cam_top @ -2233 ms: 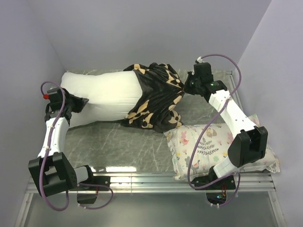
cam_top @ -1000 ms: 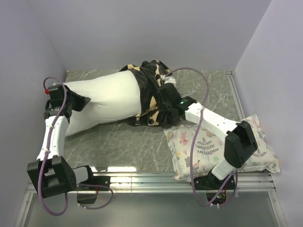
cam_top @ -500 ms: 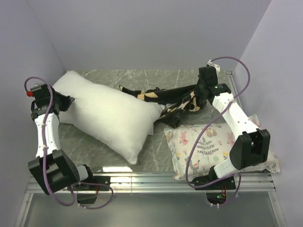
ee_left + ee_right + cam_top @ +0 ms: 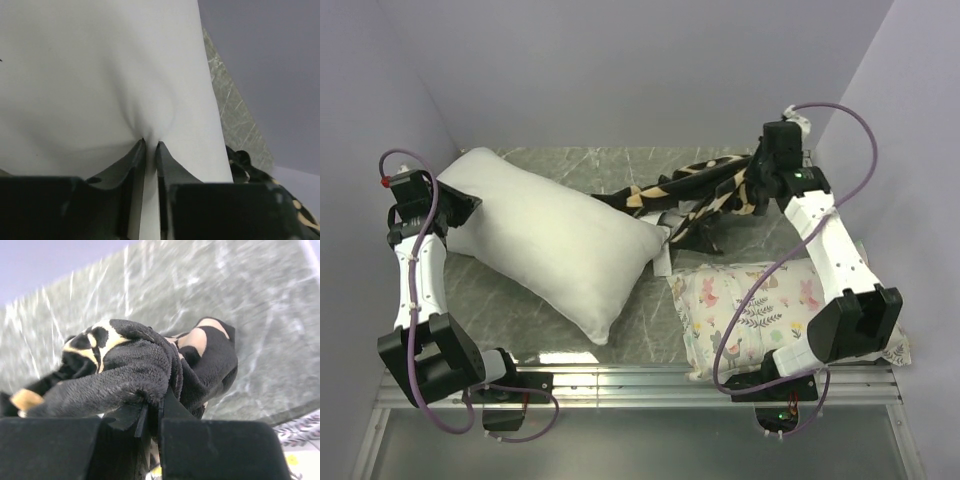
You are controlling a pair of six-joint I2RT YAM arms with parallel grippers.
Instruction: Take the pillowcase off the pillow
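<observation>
- Now right jaws are clamped on the pillowcase [image 4: 692,181], strung just beside the pillow [image 4: 550,235].
- Left jaws, barely parted, pinch pillow cloth.
- Draw the pillowcase well clear, avoiding snags.

Grey-green marbled table [image 4: 510,310]; lilac walls [image 4: 620,70] from 9 through 12 to 3 o'clock; metal rail [image 4: 640,382] at 6.

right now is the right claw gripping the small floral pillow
No, the right claw is shut on a fold of the black pillowcase, not the floral pillow.
</observation>
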